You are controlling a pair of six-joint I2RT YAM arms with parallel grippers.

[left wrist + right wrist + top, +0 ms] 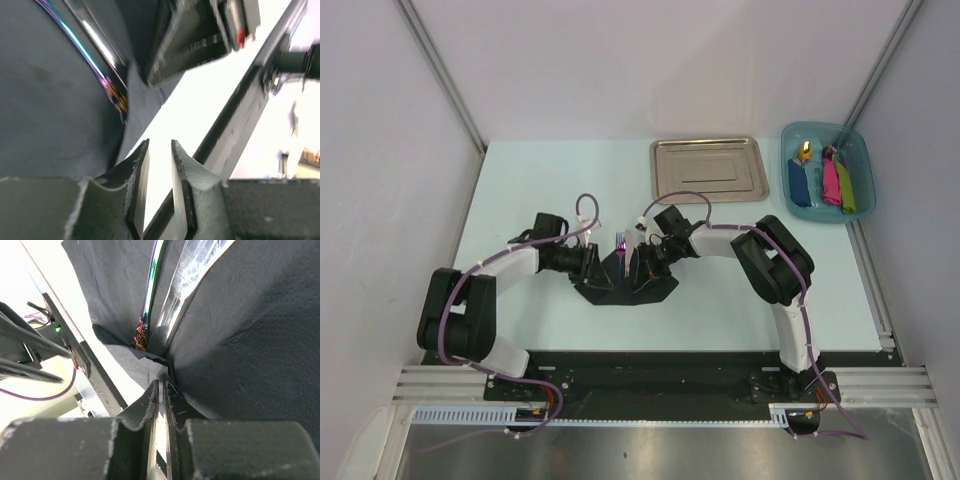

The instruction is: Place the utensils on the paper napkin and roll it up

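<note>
Left hand is raised at the left edge of the paper napkin. In the left wrist view its fingers stand a narrow gap apart, with bright desk showing between them.

Right hand is pinched nearly closed on a raised fold of the black sheet.

The napkin lies mid-desk, its sides spread out under the utensils. The fork tines protrude at its far edge.

Farther back are a steel tray and a teal bin holding blue, pink and green items.
</note>
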